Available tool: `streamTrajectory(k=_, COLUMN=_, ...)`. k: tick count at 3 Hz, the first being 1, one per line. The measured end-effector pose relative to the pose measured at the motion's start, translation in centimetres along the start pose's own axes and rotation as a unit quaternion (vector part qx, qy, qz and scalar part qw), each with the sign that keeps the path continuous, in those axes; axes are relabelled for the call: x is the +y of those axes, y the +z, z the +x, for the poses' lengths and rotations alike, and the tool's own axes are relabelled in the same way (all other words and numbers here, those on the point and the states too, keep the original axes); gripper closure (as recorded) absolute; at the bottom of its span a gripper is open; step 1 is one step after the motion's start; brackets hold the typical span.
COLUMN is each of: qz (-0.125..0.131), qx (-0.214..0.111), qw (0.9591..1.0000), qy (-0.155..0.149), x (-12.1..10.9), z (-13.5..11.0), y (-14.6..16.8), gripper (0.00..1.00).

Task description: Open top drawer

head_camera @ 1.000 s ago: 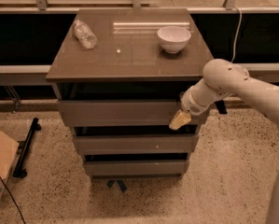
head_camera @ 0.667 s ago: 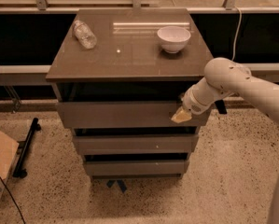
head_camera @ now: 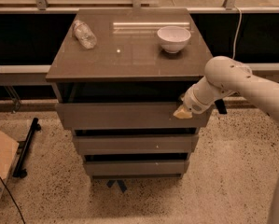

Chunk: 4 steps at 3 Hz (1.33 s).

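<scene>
A low cabinet stands on a speckled floor in front of a dark window wall. It has three flat grey-brown drawer fronts stacked one under the other.

The top drawer sits just under the cabinet top and stands a little forward of it. A dark gap shows above its front edge. The space inside is in shadow, so what it holds cannot be told. The middle drawer and the bottom drawer lie below it, each front looking narrower than the one above.

The white arm reaches in from the right. Its gripper, with a pale yellowish tip, is at the upper right corner of the top drawer's front, touching or just at its edge. Whether it is clamped on the edge or loose cannot be told.

On the cabinet top a white bowl stands upright near the back right; its inside shows plain white. A clear plastic bottle lies on its side near the back left, well apart from the bowl.

A cardboard box sits on the floor at the left edge.
</scene>
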<state>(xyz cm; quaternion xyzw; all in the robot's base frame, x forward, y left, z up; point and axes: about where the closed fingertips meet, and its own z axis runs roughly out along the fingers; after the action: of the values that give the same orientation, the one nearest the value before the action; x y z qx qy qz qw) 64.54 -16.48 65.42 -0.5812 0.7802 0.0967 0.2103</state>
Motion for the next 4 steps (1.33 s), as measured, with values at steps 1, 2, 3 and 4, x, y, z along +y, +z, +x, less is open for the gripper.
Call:
streamTrajectory(k=1, qz=0.0, qx=0.0, qw=1.0, qy=0.0, x=0.0, z=-0.1, y=-0.2, gripper=0.76)
streamTrajectory(k=2, qz=0.0, qx=0.0, qw=1.0, qy=0.0, x=0.0, z=-0.1, y=-0.2, gripper=0.52)
streamTrajectory(k=3, qz=0.0, qx=0.0, qw=1.0, qy=0.0, x=0.0, z=-0.1, y=-0.2, gripper=0.28)
streamTrajectory(k=4, qz=-0.023, qx=0.013, qw=0.9996, qy=-0.006, x=1.4, z=0.3, y=0.0, gripper=0.06)
